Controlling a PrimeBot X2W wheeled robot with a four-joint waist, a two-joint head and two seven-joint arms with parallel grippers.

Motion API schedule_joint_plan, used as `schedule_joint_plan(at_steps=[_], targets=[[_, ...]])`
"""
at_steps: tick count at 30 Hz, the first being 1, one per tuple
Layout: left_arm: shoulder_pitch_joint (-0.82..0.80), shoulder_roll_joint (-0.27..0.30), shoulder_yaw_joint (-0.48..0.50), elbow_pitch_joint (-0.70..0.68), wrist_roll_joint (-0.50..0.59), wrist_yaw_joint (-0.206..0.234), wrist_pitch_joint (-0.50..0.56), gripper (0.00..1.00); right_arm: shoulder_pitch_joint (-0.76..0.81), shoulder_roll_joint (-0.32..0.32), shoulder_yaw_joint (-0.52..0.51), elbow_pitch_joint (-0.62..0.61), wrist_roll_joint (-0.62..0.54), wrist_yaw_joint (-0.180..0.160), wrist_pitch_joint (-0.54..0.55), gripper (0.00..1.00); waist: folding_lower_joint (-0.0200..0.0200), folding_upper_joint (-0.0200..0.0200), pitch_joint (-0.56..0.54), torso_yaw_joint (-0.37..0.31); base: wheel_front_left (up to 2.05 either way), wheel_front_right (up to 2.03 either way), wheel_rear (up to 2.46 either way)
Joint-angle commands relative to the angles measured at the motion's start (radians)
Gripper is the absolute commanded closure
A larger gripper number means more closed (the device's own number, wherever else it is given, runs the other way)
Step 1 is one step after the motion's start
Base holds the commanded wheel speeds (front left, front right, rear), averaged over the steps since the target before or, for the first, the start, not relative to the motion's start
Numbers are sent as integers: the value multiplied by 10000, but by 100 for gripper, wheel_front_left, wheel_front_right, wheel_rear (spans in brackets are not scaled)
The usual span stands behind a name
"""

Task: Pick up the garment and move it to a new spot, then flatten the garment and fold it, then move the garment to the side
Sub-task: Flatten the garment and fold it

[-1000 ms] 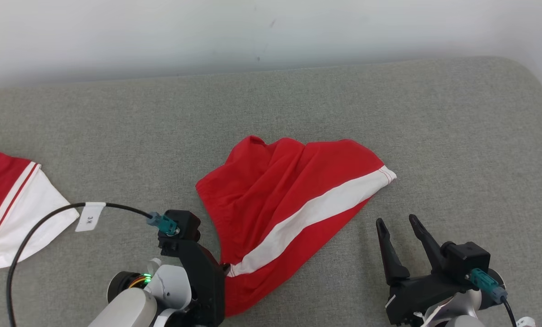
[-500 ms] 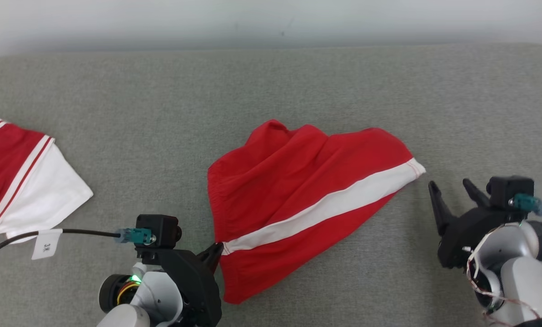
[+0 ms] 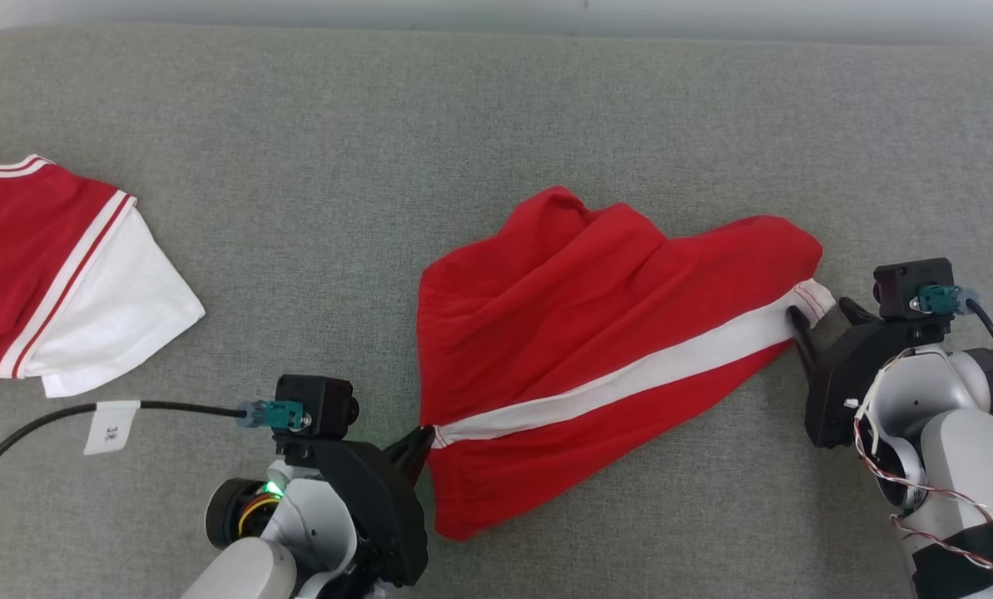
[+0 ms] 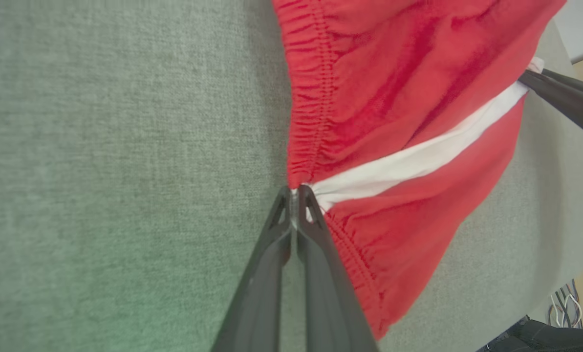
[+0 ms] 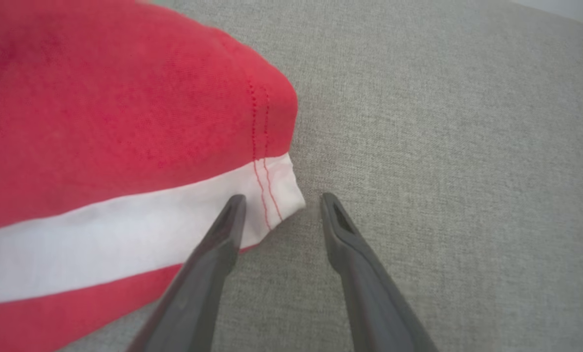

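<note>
"Pinching the waistband end of the white stripe, is that what the left gripper (image 3: 421, 437) has?"

"Yes. Its fingers are clamped together on the gathered elastic edge of the red cotton shorts with a white side stripe (image 3: 596, 333), right where the stripe meets the waistband. The left wrist view shows the cloth bunched at the tips."

"And the right gripper (image 3: 821, 314)?"

"Spread wide, one finger on each side of the white hem corner at the right end of the stripe. Nothing is gripped there yet."

"Where do the shorts lie?"

"Middle of the grey woven upholstered surface (image 3: 296, 166), rumpled, with folds rising toward the far side. A red jersey top with a white sleeve and striped trim (image 3: 55, 274) sits well apart at the far left."

"How will the shorts behave?"

"Light, soft and limp, I'd judge. They will sag between two holds and drag wrinkles along the woven cover. Not fragile, not slippery."

"Best places to hold them?"

"The stitched hem and the elastic band: both are doubled cloth, so they give the fingers more bite. A single thin layer could slide out. Holding both ends of the stripe should let the arms pull it taut."
</note>
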Motion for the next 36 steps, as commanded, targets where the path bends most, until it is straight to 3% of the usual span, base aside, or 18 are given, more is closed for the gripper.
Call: schedule_joint_plan(at_steps=[1,2,3,5,6,7,9,17,22,31,36], targets=[[-157,-28,1,77,8,-31,-63,100,-125,-91,53,73,68,-18,20,29,-2,-1,17,46,0,0,0],[-164,-34,-1,111,2,-63,-75,100,-116,-72,78,114,85,-18,25,44,-2,-1,6,49,0,0,0],[-186,-39,-7,141,-21,-101,-84,100,-124,-46,96,152,106,-18,20,53,-2,-1,-8,51,0,0,0],[-204,-31,-9,187,-29,-121,-127,100,-151,-22,169,148,118,-18,-106,57,-2,-1,-49,39,0,0,0],[-196,-28,-10,214,-44,-148,-123,100,-158,-36,226,154,120,-18,-198,64,-2,-1,-74,27,0,0,0],[-187,-15,-19,238,-49,-183,-144,100,-154,-52,259,195,117,-18,-254,87,-2,-1,-100,12,0,0,0],[-159,-6,-17,289,-51,-171,-205,100,-145,-82,341,218,127,-18,-344,98,-2,-1,-179,-27,0,0,0],[-112,-230,464,75,-68,-175,-1257,100,137,-165,367,-196,275,-18,-833,100,-2,-1,-685,-210,0,0,0],[-630,-526,1601,-481,-800,-664,-2425,100,-54,19,157,-1432,1447,-18,-1485,100,-2,-1,-1029,-429,0,0,0],[-2679,-110,2953,-1064,-1633,-966,-2119,100,-1716,147,186,-3179,2647,-18,-1873,100,-2,-1,-635,-1132,0,0,0],[-4668,7,3455,-566,-1885,-979,-1736,100,-3636,333,539,-2447,3247,-18,-2305,100,-2,-1,373,-1645,0,0,0]])
